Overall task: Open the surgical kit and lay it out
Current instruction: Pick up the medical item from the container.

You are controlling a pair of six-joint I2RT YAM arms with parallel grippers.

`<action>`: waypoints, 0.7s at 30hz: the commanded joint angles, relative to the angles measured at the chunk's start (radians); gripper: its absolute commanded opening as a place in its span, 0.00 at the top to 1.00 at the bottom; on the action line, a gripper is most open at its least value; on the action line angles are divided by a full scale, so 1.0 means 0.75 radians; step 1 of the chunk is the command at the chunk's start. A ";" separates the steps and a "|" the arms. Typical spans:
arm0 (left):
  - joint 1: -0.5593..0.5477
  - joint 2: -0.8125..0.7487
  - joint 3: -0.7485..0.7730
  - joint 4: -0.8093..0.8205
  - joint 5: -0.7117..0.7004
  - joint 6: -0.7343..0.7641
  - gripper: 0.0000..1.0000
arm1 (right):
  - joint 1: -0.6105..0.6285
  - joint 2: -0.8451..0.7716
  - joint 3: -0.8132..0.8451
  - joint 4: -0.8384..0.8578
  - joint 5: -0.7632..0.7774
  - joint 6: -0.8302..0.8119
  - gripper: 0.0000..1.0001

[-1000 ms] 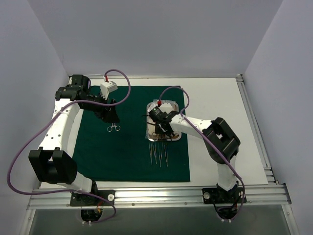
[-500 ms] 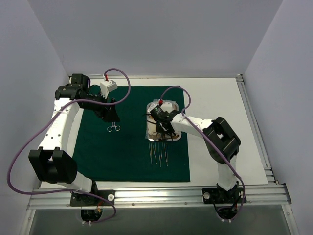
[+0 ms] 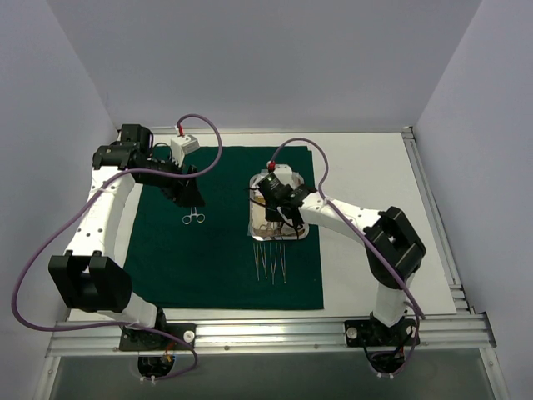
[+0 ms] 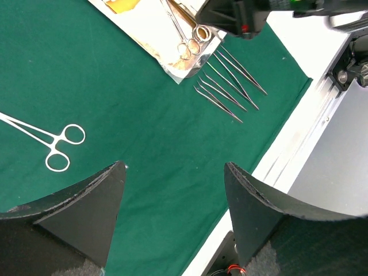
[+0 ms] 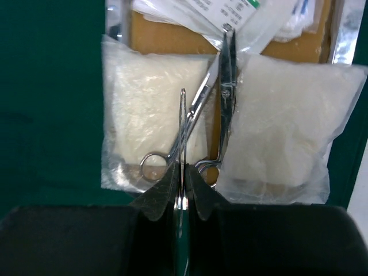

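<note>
The surgical kit lies spread on a dark green cloth (image 3: 216, 258). My right gripper (image 5: 182, 179) is shut on a thin pair of tweezers (image 5: 183, 126) and holds it upright over the steel tray (image 3: 296, 180). Under it lie two ring-handled instruments (image 5: 225, 86) between gauze pads (image 5: 146, 115) in clear packets. In the top view the right gripper (image 3: 280, 213) hangs over the tray's near half. Several tweezers (image 3: 271, 262) lie in a row in front of the tray. My left gripper (image 4: 175, 172) is open and empty above the cloth, near a lone clamp (image 4: 54, 141).
Bare white table (image 3: 375, 192) flanks the cloth on the right. An aluminium rail (image 3: 266, 333) runs along the near edge. Purple cables loop over both arms. More packets (image 5: 241, 14) lie at the tray's far end.
The right gripper has closed on the tweezers over the tray, and the right arm's elbow has swung to the right. The left arm has stayed still.
</note>
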 commanded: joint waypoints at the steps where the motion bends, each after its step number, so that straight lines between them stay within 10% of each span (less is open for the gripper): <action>1: 0.003 -0.030 0.069 -0.028 0.050 0.021 0.22 | 0.004 -0.183 0.004 0.043 -0.065 -0.216 1.00; 12: -0.060 -0.085 0.238 -0.279 0.171 0.173 0.37 | 0.069 -0.903 -0.247 0.771 -0.483 -0.673 1.00; 21: -0.126 -0.214 0.206 -0.259 0.132 0.132 0.37 | 0.096 -1.100 -0.270 0.672 -0.549 -0.622 1.00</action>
